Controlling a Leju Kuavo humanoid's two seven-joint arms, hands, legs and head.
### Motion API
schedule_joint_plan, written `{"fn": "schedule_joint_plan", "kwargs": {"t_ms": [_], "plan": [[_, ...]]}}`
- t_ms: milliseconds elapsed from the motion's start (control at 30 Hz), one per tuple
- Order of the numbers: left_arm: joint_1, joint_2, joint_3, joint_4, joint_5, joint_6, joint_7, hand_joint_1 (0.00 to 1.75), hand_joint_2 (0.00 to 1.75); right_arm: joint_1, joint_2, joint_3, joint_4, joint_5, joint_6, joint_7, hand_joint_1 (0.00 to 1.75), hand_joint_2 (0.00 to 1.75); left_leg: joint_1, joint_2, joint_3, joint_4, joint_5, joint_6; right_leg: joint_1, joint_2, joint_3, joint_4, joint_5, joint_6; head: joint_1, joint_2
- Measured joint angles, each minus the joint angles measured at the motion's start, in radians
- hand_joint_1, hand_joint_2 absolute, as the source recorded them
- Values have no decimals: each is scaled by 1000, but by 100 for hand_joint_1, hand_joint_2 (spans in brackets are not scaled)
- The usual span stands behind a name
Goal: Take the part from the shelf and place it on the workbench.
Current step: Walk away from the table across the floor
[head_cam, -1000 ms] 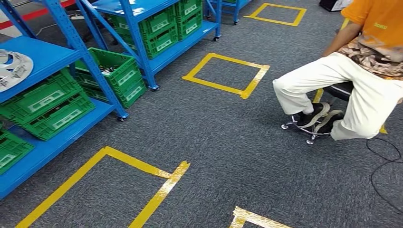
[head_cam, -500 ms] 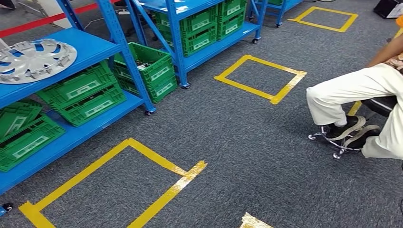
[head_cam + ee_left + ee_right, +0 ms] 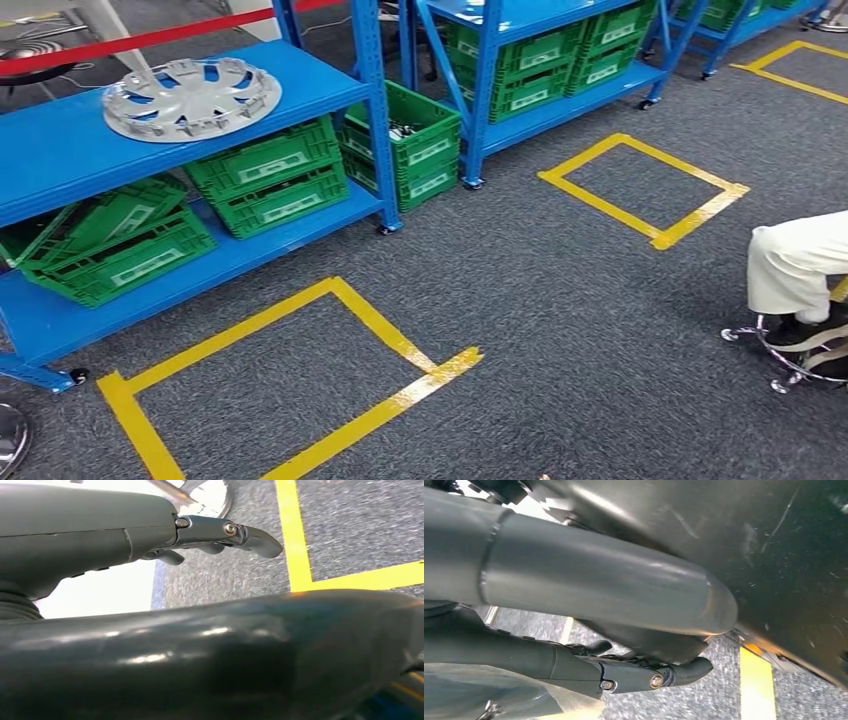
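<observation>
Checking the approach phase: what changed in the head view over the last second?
The whole view swung left: the camera turned, the things did not move. The blue shelf now sits fuller in frame, and the silver wheel cover on it is wholly visible. The seated person has slid to the right edge. Unchanged: the wheel cover lies on the shelf, the green crates below it.

Grey carpet [image 3: 560, 300] marked with yellow tape squares [image 3: 290, 385]; blue racks [image 3: 375, 110] (green crates [image 3: 270, 180] stacked).
</observation>
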Motion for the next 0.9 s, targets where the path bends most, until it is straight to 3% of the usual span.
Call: {"fn": "schedule_joint_plan", "kwargs": {"t_ms": [67,133,200,267,300,333,367,433,467,500,567,633,667,700,767,833,867,900], "plan": [[0,0,0,0,0,0,0,0,0,2,0,0,0,0,0,0,0,0,2,-21,-8,2,3,-12,-1,21,20,-38,0,-5,-1,0],[1,1,0,0,1,0,0,0,0,1,1,-1,0,0,0,0,0,0,5,-32,-13,3,4,-22,0,1,27,-45,2,-15,-1,0],[1,1,0,0,3,0,0,0,0,1,3,-1,0,0,0,2,0,0,3,1,-32,45,-23,-33,-3,-25,35,-53,3,-28,-8,0],[-1,1,0,0,3,0,0,0,0,4,3,-1,0,0,0,3,0,0,3,55,-86,163,-82,-42,-1,-56,41,-56,-1,-38,-16,0],[-1,1,0,0,3,0,0,0,0,6,2,-1,0,0,-1,4,0,0,4,68,-117,227,-106,-45,1,-72,43,-56,-4,-40,-17,0],[0,1,0,0,3,0,0,0,0,7,2,-2,0,1,-1,6,0,0,6,75,-137,270,-116,-47,2,-87,46,-56,-7,-42,-17,0],[0,1,0,0,3,0,0,0,0,7,1,-2,0,1,-1,7,0,0,6,78,-138,275,-105,-48,2,-101,49,-56,-10,-42,-17,0],[2,2,0,0,3,0,0,0,0,6,1,-3,0,2,-1,9,0,0,6,93,-90,179,-39,-44,3,-126,60,-56,-17,-40,-17,0],[2,2,0,0,3,0,1,0,0,7,1,-3,0,2,-1,10,0,0,2,120,-56,113,-11,-39,5,-136,63,-56,-22,-36,-17,0],[2,2,0,0,3,-1,1,0,0,7,1,-3,0,2,-1,10,0,0,-4,147,-29,56,6,-32,8,-145,67,-56,-27,-31,-18,0],[3,2,0,0,3,0,0,0,0,8,1,-3,0,2,-1,11,0,0,-14,181,-12,10,5,-19,15,-166,71,-56,-33,-21,-17,0],[5,1,0,0,3,-1,1,0,0,7,1,-4,0,3,-1,12,0,0,-11,160,-13,3,6,-9,18,-188,78,-59,-39,-13,-15,0],[7,1,0,0,3,0,2,0,0,5,1,-4,-1,4,-1,11,0,0,-7,147,-12,-1,7,-4,18,-178,78,-52,-48,-8,-12,0],[7,1,0,0,3,0,2,0,0,4,1,-4,-1,4,-1,10,0,0,-3,135,-10,-5,9,1,16,-155,67,-27,-65,-4,-9,0],[4,-1,0,0,3,0,3,0,0,2,2,-4,-1,3,-1,7,0,0,1,109,-8,-8,11,9,13,-91,13,87,-120,4,-2,0],[3,-3,0,0,3,-1,4,0,0,0,1,-4,-1,2,-1,5,0,0,1,82,-8,-8,10,13,12,-66,-56,210,-156,6,0,0],[3,-3,0,0,3,-1,4,0,0,-1,1,-5,-1,2,-1,5,0,0,1,67,-7,-8,10,13,12,-64,-72,228,-147,6,0,0],[3,-3,0,0,3,-1,4,0,0,-2,1,-5,-1,3,-1,5,0,0,1,52,-5,-7,10,12,11,-61,-70,207,-118,6,1,0]]}}
